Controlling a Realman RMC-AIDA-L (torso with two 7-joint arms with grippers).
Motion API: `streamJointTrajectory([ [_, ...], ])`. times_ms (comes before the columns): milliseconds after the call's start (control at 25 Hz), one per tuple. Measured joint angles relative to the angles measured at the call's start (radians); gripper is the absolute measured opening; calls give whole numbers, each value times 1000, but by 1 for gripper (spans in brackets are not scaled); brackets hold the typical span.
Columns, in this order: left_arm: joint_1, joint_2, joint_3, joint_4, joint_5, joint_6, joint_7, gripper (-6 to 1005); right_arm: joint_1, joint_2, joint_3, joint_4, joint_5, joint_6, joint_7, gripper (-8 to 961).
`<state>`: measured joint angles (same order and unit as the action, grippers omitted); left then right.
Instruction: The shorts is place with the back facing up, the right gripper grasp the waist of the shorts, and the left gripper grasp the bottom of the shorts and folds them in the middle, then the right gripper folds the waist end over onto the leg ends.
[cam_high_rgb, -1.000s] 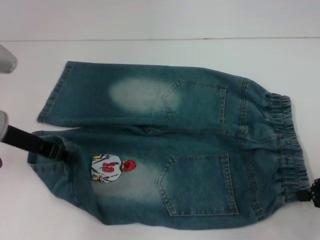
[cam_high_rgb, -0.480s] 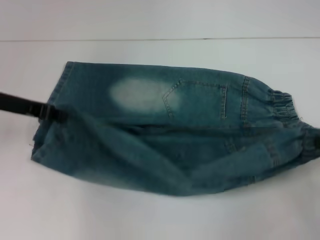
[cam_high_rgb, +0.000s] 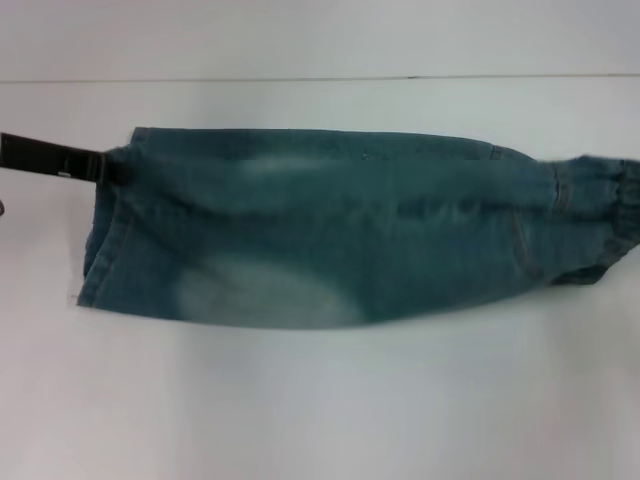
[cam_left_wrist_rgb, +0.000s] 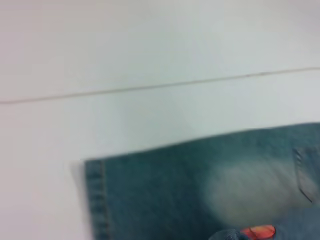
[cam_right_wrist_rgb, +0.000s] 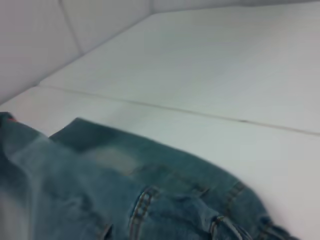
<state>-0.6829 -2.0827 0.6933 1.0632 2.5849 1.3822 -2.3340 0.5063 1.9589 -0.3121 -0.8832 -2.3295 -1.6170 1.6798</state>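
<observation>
Across the white worktop (cam_high_rgb: 320, 400) the denim shorts (cam_high_rgb: 330, 235) are being doubled lengthwise, the left hand (cam_high_rgb: 110, 168) clamped on the far leg-hem corner, while the right hand grips the waistband.

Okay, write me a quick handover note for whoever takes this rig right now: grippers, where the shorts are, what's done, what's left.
Left gripper: at the leg hem, far-left corner of the shorts; it appears to be gripping the hem.
Right gripper: out of the head view at the right edge, by the waist; it is gripping the waistband.
Shorts: on the white table, near leg being brought over the far one.
Done: the lengthwise fold is under way, not yet complete.
Left: finish the lengthwise fold, both grippers let go, then the right gripper brings the waist end over onto the leg ends.
</observation>
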Motion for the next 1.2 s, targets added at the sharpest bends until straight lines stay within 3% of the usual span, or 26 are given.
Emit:
streamJointTrajectory([
  [360, -17, -13, 4, -18, 0, -94, -7, 50, 51, -27, -27, 36, -2, 75, 22, 128],
  [720, -45, -17, 13, -43, 3, -154, -9, 51, 85, -24, -60, 39, -1, 136, 23, 151],
  [1200, -73, 0, 14, -113, 8, -257, -16, 70, 132, -32, -75, 100, 18, 214, -28, 182],
])
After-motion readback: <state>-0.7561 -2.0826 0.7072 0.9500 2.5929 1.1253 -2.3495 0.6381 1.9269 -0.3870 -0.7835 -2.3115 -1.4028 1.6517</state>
